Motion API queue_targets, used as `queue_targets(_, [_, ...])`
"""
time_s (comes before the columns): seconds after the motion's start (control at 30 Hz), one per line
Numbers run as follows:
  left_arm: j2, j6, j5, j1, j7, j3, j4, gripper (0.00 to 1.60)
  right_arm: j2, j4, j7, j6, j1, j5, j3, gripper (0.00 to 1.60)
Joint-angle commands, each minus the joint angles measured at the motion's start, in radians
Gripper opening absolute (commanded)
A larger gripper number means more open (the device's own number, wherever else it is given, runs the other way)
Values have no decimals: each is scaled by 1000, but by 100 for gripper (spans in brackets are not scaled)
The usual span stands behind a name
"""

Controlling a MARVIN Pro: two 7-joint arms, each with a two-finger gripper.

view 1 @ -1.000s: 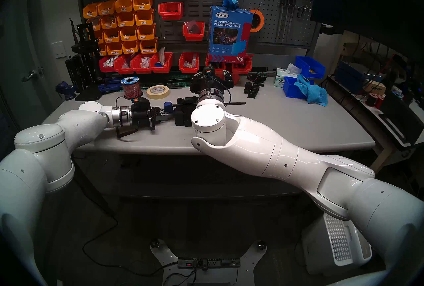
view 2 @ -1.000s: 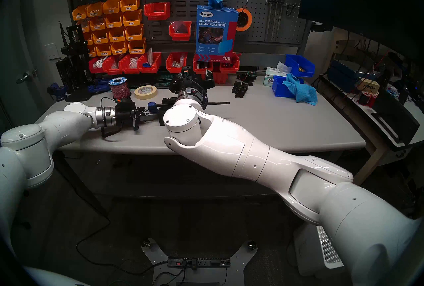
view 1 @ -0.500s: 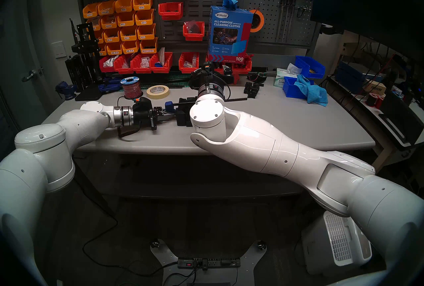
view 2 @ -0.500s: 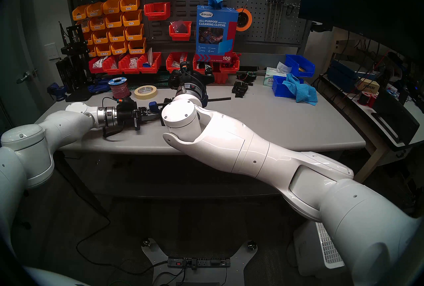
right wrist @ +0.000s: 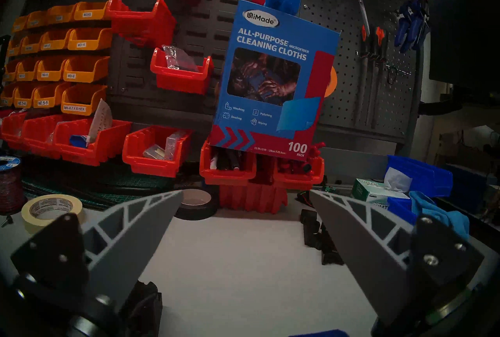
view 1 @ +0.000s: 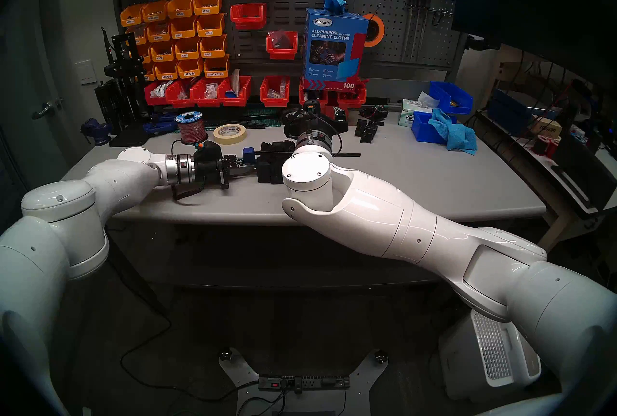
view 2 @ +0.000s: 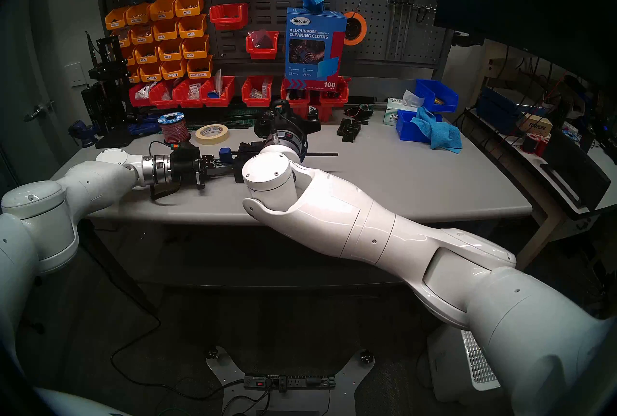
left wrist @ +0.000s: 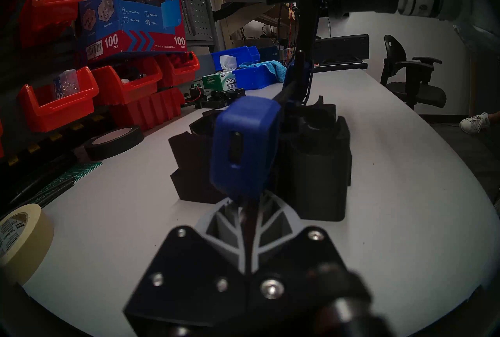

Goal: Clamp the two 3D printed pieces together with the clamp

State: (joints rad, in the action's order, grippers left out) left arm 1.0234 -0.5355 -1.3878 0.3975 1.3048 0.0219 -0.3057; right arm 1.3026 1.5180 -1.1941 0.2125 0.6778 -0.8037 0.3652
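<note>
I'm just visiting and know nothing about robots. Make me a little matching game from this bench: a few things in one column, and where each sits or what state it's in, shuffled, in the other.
Things:
1. left gripper
2. right gripper
3. masking tape roll
4. blue cloth

States or places:
A. draped over the edge of a blue bin
B. jaws wide apart, nothing between them
C. lying flat on the table, beside the wire spool
D. jaws shut on the clamp

Pairs: 1-D, 2-B, 3-C, 4-A
</note>
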Motion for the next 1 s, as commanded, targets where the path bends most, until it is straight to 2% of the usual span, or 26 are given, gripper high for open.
queue_targets(0.0, [-5, -1, -1, -8, 61, 0, 1, 0, -50, 25, -52, -5, -15, 28, 29, 160])
queue_targets(0.27, [-8, -7, -3, -7, 56, 1, -7, 0, -83, 61, -74, -8, -39, 42, 50, 160])
queue_targets(0.97, [-10, -12, -1, -7, 54, 0, -8, 0, -113, 131, -102, -7, -25, 42, 45, 160])
